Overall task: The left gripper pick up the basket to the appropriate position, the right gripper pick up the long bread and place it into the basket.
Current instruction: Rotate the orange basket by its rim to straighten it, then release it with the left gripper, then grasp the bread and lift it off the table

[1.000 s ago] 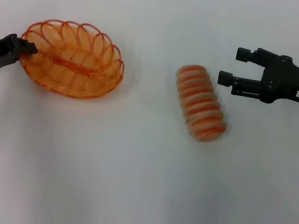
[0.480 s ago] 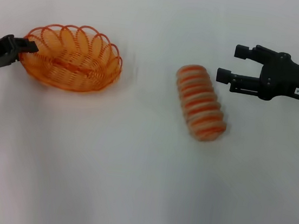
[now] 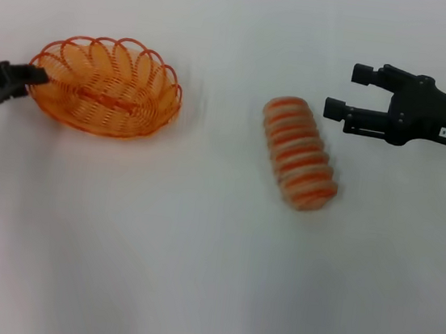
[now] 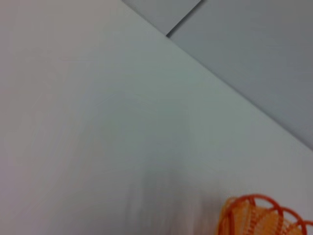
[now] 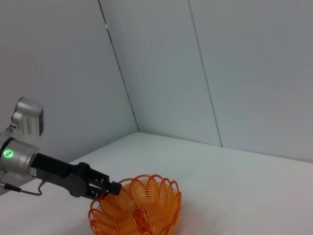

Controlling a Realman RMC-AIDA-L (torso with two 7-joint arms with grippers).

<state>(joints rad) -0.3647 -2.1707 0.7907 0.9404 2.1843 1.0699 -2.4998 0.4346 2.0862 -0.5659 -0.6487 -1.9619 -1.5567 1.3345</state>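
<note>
From the head camera, I had the left gripper point(image 3: 31, 76), a plain black two-pronged claw, opening at the looped rim of the oval orange wire basket point(image 3: 107, 85) at its end farthest from the bread. The long bread point(image 3: 299, 153), a ridged cream-tan toy loaf with orange crosswise stripes, lay on the white table point(image 3: 196, 253) well apart from the basket. The right gripper point(image 3: 348, 91), the labelled black claw, hovered just past the loaf's far end, prongs spread. I judged the basket should be let go where it stood, since thin wire can twist in a one-sided pinch.

The left wrist camera caught only a corner of the basket's scalloped mesh.

The right wrist camera showed the left claw opening at the basket's rim.
</note>
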